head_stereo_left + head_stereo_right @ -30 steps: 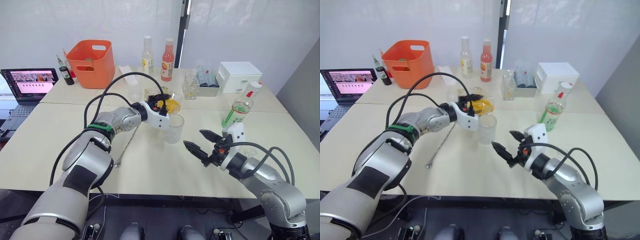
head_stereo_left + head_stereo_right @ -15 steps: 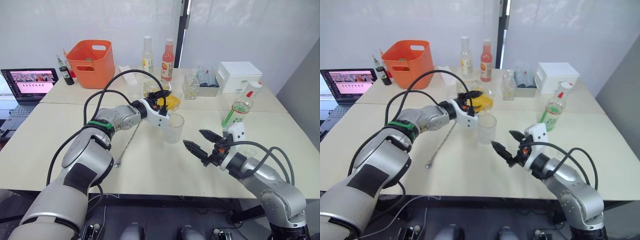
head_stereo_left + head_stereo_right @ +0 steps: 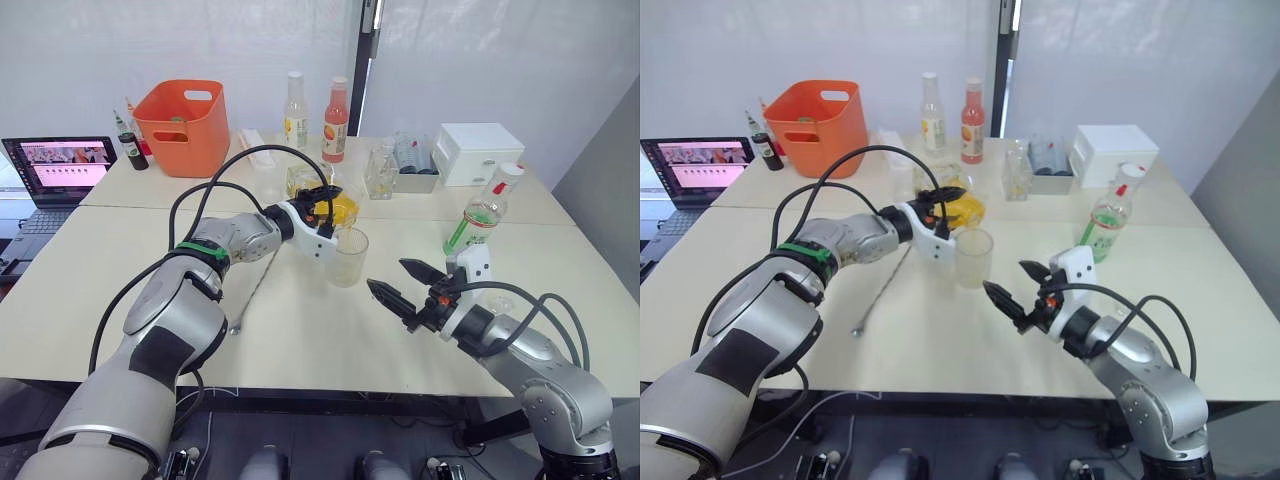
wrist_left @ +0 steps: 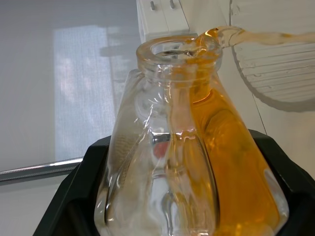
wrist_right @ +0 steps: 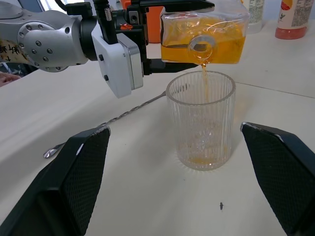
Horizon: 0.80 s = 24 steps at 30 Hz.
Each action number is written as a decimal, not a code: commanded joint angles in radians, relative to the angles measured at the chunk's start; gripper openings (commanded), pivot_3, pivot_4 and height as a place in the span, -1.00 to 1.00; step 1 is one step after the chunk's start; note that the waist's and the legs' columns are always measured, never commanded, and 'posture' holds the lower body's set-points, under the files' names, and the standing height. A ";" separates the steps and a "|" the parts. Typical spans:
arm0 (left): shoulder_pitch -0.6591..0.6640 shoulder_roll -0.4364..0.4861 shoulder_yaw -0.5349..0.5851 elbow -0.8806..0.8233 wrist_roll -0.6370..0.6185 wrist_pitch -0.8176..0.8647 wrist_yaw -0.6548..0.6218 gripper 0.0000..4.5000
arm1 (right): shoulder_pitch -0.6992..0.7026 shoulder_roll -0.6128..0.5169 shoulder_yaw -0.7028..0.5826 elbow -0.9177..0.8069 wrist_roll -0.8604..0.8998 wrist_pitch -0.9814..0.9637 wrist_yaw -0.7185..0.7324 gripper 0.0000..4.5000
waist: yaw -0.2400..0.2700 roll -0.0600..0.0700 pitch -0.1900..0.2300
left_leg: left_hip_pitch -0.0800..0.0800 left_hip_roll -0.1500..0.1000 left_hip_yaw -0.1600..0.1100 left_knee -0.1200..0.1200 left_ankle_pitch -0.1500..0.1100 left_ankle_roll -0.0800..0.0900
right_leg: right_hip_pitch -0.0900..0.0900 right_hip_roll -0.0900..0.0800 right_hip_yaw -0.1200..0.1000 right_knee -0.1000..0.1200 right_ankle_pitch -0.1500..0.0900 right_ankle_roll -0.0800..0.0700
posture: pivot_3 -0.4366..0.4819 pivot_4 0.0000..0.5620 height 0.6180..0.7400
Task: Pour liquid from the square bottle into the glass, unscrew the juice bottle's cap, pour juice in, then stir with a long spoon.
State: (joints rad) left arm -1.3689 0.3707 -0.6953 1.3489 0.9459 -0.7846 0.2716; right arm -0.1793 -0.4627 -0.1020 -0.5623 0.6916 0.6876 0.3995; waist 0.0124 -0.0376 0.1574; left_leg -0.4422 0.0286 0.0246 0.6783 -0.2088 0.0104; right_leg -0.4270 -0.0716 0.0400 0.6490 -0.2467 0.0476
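Left hand (image 3: 322,206): clamped on the square bottle (image 5: 204,33), tipped over the ribbed glass (image 5: 200,119); a thin amber stream runs in.
Right hand (image 3: 404,281): fingers spread, empty, near the glass.
Bottle handling: rigid, smooth glass, likely slippery; grip across its flat sides.
Glass: light, fragile, could tip; stands mid-bench (image 3: 300,330).
Long spoon (image 5: 106,122): lies on the bench beside the glass.
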 commanded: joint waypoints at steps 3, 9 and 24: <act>-0.077 0.012 0.017 -0.030 -0.017 0.011 0.059 0.26 | 0.004 -0.003 -0.031 -0.052 0.024 -0.007 -0.002 1.00 | 0.000 0.000 0.000 | 0.000 0.000 0.000 0.000 0.000 0.000 | 0.000 0.000 0.000 0.000 0.000 0.000 | -0.05 -0.47 0.59; -0.079 0.013 0.005 -0.029 -0.009 0.021 0.069 0.26 | 0.004 -0.003 -0.031 -0.053 0.024 -0.008 -0.002 1.00 | 0.000 0.000 0.000 | 0.000 0.000 0.000 0.000 0.000 0.000 | 0.000 0.000 0.000 0.000 0.000 0.000 | -0.05 -0.47 0.59; -0.082 0.011 -0.005 -0.028 0.008 0.031 0.082 0.26 | 0.007 0.002 -0.027 -0.058 0.024 -0.009 -0.009 1.00 | 0.000 0.000 0.000 | 0.000 0.000 0.000 0.000 0.000 0.000 | 0.000 0.000 0.000 0.000 0.000 0.000 | -0.05 -0.47 0.59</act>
State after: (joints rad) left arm -1.3690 0.3707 -0.7243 1.3491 0.9765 -0.7619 0.2982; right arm -0.1738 -0.4623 -0.1023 -0.5794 0.6922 0.6876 0.3908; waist 0.0124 -0.0376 0.1574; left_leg -0.4421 0.0285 0.0246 0.6784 -0.2088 0.0104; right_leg -0.4270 -0.0717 0.0400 0.6492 -0.2467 0.0476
